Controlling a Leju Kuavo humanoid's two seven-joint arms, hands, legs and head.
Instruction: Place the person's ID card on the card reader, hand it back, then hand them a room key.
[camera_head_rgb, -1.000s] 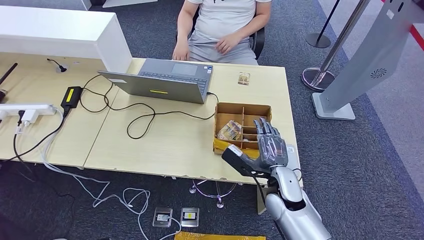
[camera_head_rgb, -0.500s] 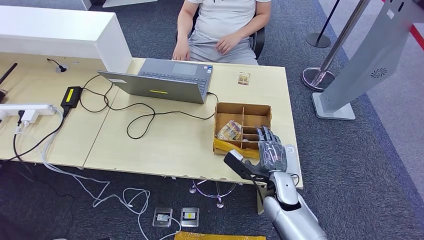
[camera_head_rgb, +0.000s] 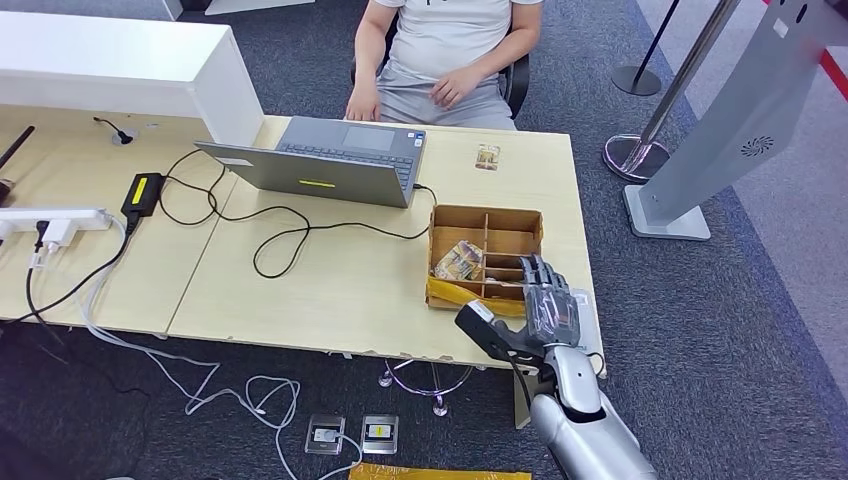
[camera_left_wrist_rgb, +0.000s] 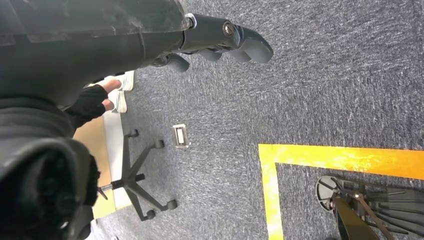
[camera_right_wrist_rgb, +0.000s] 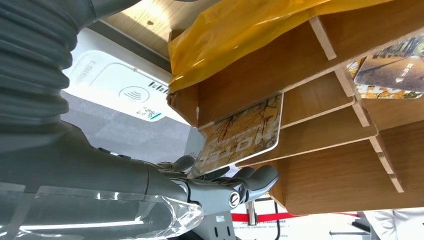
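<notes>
My right hand (camera_head_rgb: 547, 303) hovers over the near right corner of the wooden divided box (camera_head_rgb: 487, 218). In the right wrist view a room key card (camera_right_wrist_rgb: 238, 135) printed HOTEL sticks out of a box slot, its near edge close to my open fingers (camera_right_wrist_rgb: 227, 181). More key cards (camera_head_rgb: 460, 261) lie in a left compartment. The white card reader (camera_right_wrist_rgb: 117, 90) sits on the table beside the box, below my hand. The ID card (camera_head_rgb: 488, 157) lies on the table's far side in front of the seated person (camera_head_rgb: 440, 45). My left hand (camera_left_wrist_rgb: 220, 40) hangs over the carpet, holding nothing.
An open laptop (camera_head_rgb: 335, 160) with its black cable (camera_head_rgb: 285, 235) stands left of the box. A yellow bag (camera_head_rgb: 455, 292) lies along the box's near edge. A white counter block (camera_head_rgb: 120, 65) is at the far left, and a stanchion base (camera_head_rgb: 635, 155) is on the floor to the right.
My right hand has come down a little at the box's near right corner. The person and the ID card have not moved.
</notes>
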